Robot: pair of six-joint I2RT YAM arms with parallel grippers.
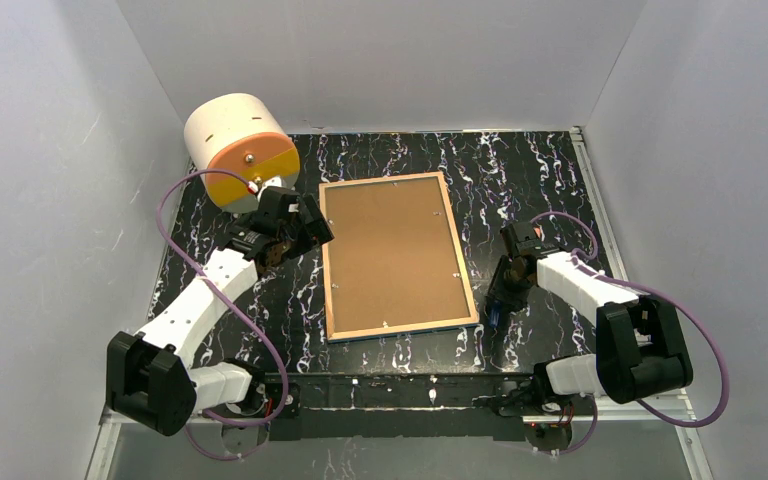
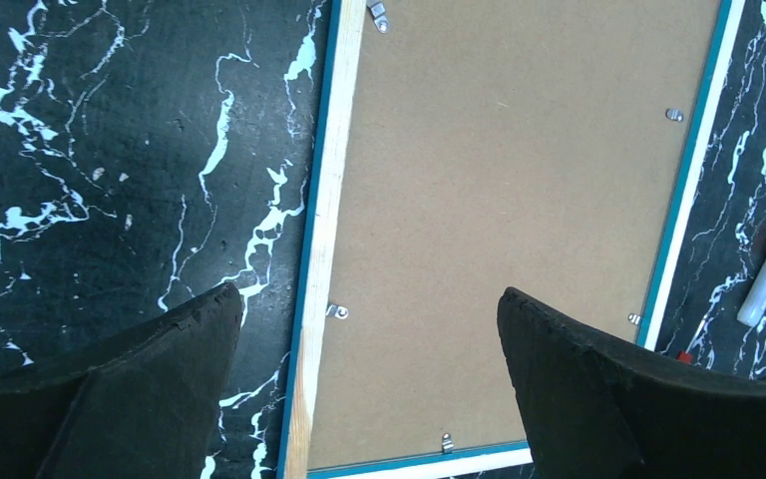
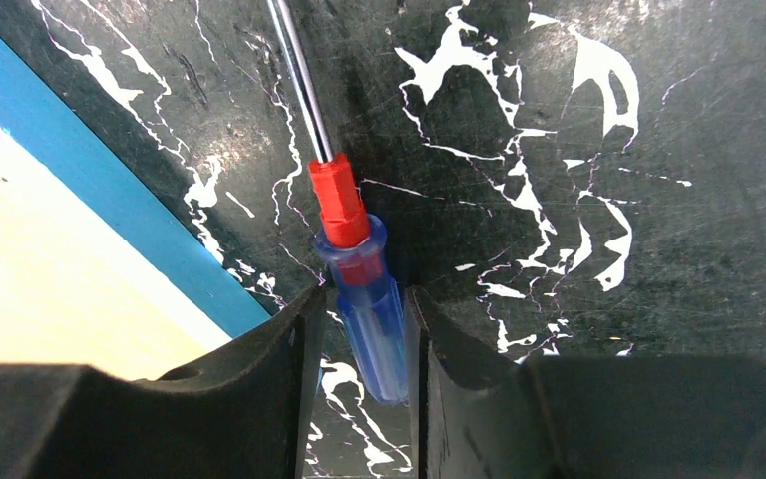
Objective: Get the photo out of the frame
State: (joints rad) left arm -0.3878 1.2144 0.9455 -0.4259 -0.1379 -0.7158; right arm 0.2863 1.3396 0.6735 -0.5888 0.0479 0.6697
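The frame (image 1: 400, 330) lies centred on the table (image 1: 530, 180), screwdriver (image 3: 374, 329) just right of it, drum (image 1: 235, 135) behind-left.

White arms (image 1: 200, 300), black joints (image 1: 150, 375), purple cables (image 1: 159, 208)

Bright even overhead light, pale walls (image 1: 50, 200) washed grey, soft short shadows on the marbled table (image 1: 520, 180), wrist views sharp mid-frame, grey sheen upper right in the right wrist view, lower edges dark, slightly blurred
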